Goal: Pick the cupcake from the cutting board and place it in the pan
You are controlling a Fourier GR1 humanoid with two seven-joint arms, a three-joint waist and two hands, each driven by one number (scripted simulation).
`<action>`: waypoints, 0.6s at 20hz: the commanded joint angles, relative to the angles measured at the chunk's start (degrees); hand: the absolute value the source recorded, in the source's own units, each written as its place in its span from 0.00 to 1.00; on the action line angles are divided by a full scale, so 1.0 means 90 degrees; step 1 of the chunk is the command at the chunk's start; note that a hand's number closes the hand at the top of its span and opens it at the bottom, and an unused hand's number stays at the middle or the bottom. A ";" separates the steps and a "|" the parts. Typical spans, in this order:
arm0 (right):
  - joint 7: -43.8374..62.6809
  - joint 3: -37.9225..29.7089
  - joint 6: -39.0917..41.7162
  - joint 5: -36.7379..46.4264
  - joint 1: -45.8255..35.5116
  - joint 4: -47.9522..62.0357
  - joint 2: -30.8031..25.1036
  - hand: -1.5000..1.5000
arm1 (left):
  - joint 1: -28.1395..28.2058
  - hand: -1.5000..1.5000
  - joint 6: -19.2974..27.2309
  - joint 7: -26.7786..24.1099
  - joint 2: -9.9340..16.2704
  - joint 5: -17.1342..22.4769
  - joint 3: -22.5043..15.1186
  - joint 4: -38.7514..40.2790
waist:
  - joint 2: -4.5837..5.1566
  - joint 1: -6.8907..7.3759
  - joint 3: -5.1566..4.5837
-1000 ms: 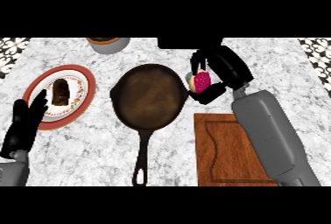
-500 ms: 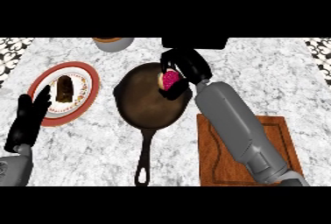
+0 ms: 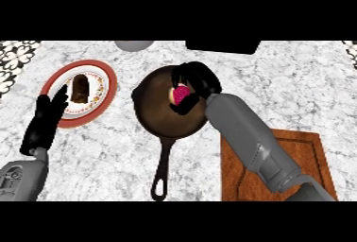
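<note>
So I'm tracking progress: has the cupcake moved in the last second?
Yes. The cupcake, held in the right hand, went left from beside the pan to over it.

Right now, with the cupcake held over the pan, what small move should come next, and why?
Probably lower the black right hand a little and open it: it curls round the pink-topped cupcake already above the dark round cast-iron pan, well away from the brown wooden cutting board.
</note>
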 commanded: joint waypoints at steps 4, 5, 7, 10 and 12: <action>0.0134 0.0262 0.0295 -0.1215 -0.0054 0.0380 0.0008 0.00 | -0.0347 0.50 -0.0188 0.0026 -0.0041 -0.0057 -0.0203 -0.0002 | 0.0092 0.0423 0.0005; -0.0006 0.0366 0.0259 -0.1315 0.0064 0.0352 0.0008 0.00 | -0.0505 0.50 0.0044 -0.0069 -0.0221 -0.0214 -0.0269 0.0264 | 0.0135 0.0386 0.0001; -0.0217 0.0446 0.0203 -0.1490 0.0271 0.0417 0.0008 0.00 | -0.0489 0.50 0.0011 -0.0073 -0.0147 -0.0180 -0.0201 0.0244 | 0.0153 0.0491 0.0007; -0.0332 0.0557 0.0115 -0.1752 0.0141 0.0366 0.0008 0.00 | -0.0590 0.50 -0.0142 -0.0034 -0.0112 -0.0053 -0.0142 0.0305 | 0.0138 0.0486 0.0007; -0.0342 0.0613 0.0057 -0.1985 0.0184 0.0338 0.0008 0.00 | -0.0412 0.50 -0.0042 -0.0160 -0.0210 -0.0235 -0.0322 0.0220 | 0.0132 0.0591 0.0010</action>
